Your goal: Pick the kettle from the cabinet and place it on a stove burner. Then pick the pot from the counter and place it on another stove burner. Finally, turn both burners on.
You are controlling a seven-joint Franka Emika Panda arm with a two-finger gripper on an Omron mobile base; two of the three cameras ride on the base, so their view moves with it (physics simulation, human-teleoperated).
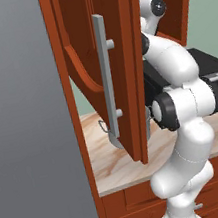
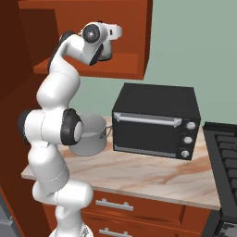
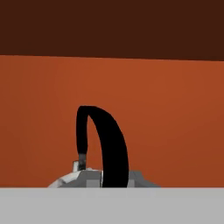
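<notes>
The arm reaches up into the open cabinet (image 2: 134, 32), with the hand at the level of the cabinet's shelf. In the hand view, the kettle (image 3: 100, 177) sits directly below the camera; its thin black arched handle (image 3: 107, 144) rises up the middle of the picture against the reddish-brown back wall. The pincer is closed; the fingertips are hidden, so contact with the handle cannot be confirmed from the pictures. In the right base view, the hand covers most of the kettle on the shelf.

The cabinet door (image 1: 119, 68) stands swung open, its long grey bar handle (image 1: 107, 76) facing the left base camera.

The pot (image 2: 92, 136) stands on the surface (image 2: 152, 176), just beside a black toaster oven (image 2: 155, 120). The stove (image 2: 224, 152) lies at the right edge.
</notes>
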